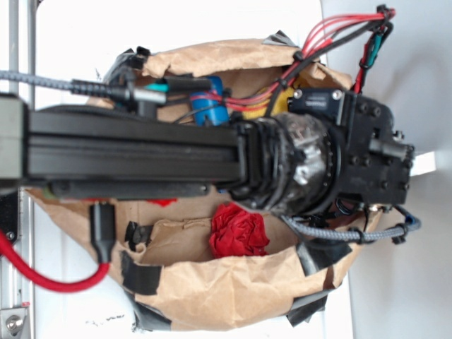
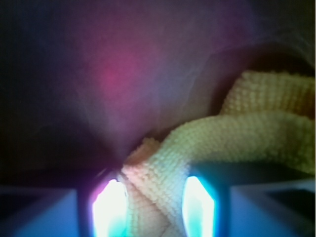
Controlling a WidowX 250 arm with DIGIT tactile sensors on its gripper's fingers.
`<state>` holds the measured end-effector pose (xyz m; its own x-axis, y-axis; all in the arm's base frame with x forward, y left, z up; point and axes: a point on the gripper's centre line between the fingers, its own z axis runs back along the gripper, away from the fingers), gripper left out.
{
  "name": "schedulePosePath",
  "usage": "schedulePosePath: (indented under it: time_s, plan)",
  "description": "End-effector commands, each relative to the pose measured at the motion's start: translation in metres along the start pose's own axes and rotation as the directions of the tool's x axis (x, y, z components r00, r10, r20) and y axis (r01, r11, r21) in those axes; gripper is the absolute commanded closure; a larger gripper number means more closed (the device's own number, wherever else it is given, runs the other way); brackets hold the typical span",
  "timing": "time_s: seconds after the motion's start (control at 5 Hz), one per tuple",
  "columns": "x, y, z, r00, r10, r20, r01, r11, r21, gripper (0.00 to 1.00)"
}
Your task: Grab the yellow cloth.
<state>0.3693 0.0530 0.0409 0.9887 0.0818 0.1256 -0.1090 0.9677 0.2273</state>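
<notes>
In the wrist view the yellow cloth [image 2: 256, 133] is fuzzy and folded. It runs from the right side down into the gap between my gripper's [image 2: 154, 195] two fingers. A bunched fold fills the whole space between the glowing pads [image 2: 111, 207], and both pads press against it. In the exterior view only a small yellow patch of the cloth [image 1: 282, 103] shows past the arm. The fingers themselves are hidden under the black wrist [image 1: 353, 159], low inside the brown paper bag [image 1: 233, 289].
A red wad of fabric [image 1: 239, 232] lies in the bag near its front wall. A blue plastic piece [image 1: 210, 101] lies at the back, partly behind the arm. The bag's taped walls surround the gripper. Red cables [image 1: 332, 32] run above the wrist.
</notes>
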Motion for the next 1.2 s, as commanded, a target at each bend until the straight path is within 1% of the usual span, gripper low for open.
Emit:
schedulePosePath:
  time_s: [0.0,0.2,0.4,0.6,0.8,1.0]
  plan:
    - [0.011,0.009,0.020,0.998,0.007,0.062,-0.007,1.000,0.006,0.94]
    - [0.013,0.009,0.018,0.998,0.008,0.057,-0.009,1.000,0.013,0.90]
    - [0.014,0.013,0.025,0.998,0.022,0.063,-0.022,1.000,-0.010,0.91]
    - [0.005,0.023,0.062,0.996,0.039,0.082,-0.030,0.993,-0.111,1.00]
    - [-0.007,0.037,0.111,0.996,0.079,0.047,-0.069,0.979,-0.192,1.00]
    - [-0.019,0.053,0.160,0.997,0.081,-0.012,-0.081,0.959,-0.272,1.00]
